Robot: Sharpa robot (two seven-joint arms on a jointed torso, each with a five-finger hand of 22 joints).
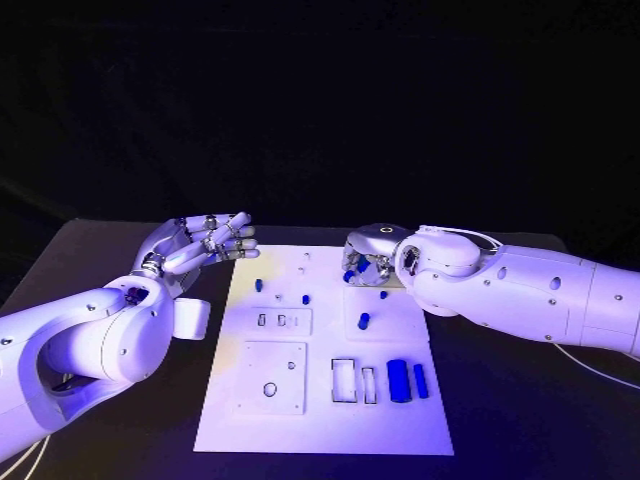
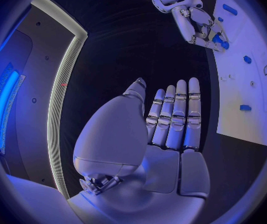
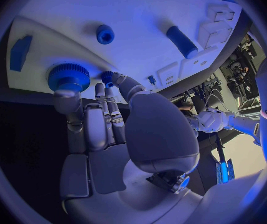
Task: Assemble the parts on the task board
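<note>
- You are working the right hand [image 3: 111, 134] at the far edge of the task board [image 1: 320, 420], where a blue toothed gear [image 3: 68, 76] is lying right at its fingertips; whether they are clamping it, you cannot tell
- A small blue peg [image 3: 108, 76] is sitting just beside the gear, touching another fingertip
- The left hand [image 1: 205, 241] is hovering off the board's far left corner, fingers straight, side by side, holding nothing, farther from the gear
- A long blue cylinder [image 1: 398, 380] is lying near the board's right edge, its axis running near-to-far
</note>
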